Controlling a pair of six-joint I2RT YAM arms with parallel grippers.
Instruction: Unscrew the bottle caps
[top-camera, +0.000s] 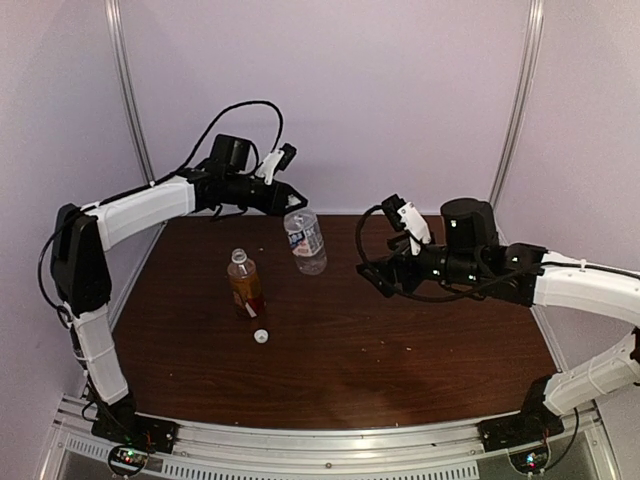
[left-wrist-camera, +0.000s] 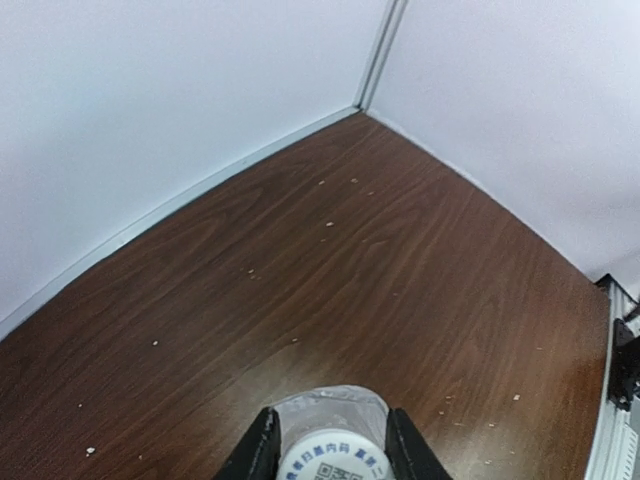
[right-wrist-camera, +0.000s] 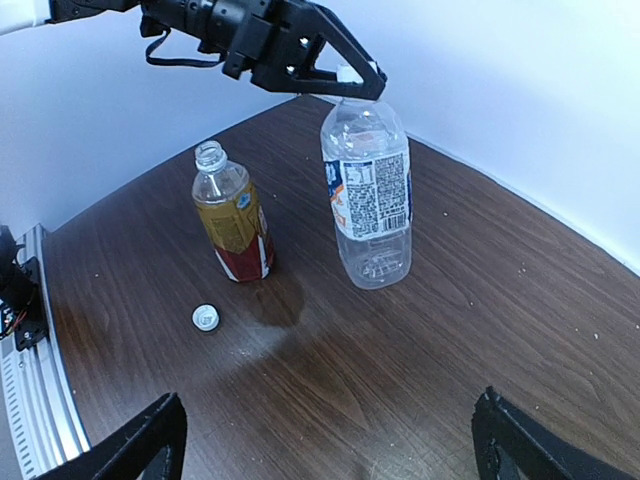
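The clear bottle (top-camera: 306, 241) with a blue-white label hangs in the air above the table, held by my left gripper. My left gripper (top-camera: 292, 204) is shut on its white bottle cap (left-wrist-camera: 330, 461), with one finger on each side. From the right wrist view, the clear bottle (right-wrist-camera: 368, 196) shows with the left gripper (right-wrist-camera: 350, 82) clamped at its top. The amber bottle (top-camera: 245, 284) with a red label stands uncapped, its neck open (right-wrist-camera: 210, 156). Its loose white cap (top-camera: 261, 336) lies on the table in front of it. My right gripper (right-wrist-camera: 330, 405) is open and hovers empty, right of the bottles.
Brown wooden table (top-camera: 400, 350) with white walls on the back and sides. A metal rail (top-camera: 320, 445) runs along the near edge by the arm bases. A darker wet-looking patch (right-wrist-camera: 285, 300) lies beside the amber bottle.
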